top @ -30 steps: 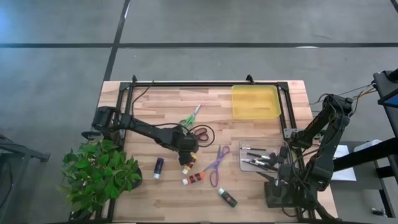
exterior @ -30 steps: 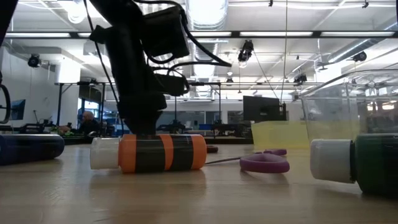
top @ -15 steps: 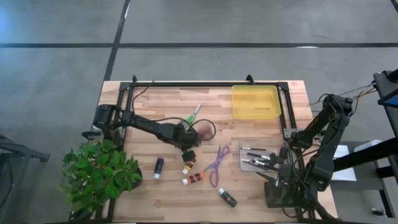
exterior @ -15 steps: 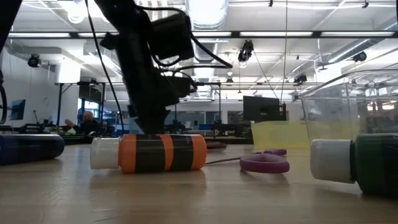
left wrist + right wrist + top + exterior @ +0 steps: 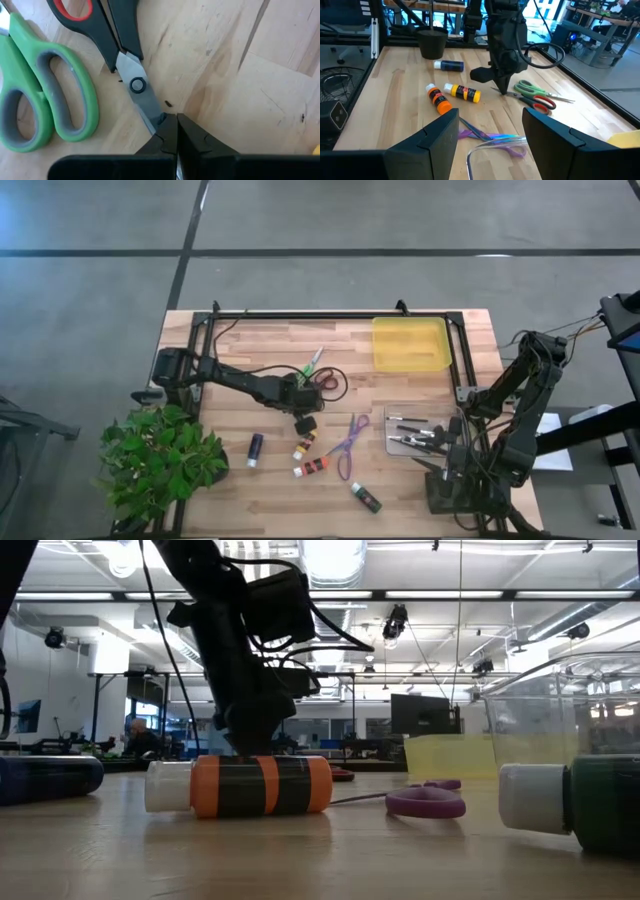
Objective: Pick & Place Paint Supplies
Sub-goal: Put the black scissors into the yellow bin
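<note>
Wood table (image 5: 420, 480): left gripper (image 5: 176, 131) clamped on red scissors (image 5: 131, 80) blade tips, should lift slow & level; right gripper (image 5: 490, 131) parked w/ jaws apart.

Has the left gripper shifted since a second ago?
Yes. In the high view the left gripper moved from the yellow tube toward the red-handled scissors.
</note>
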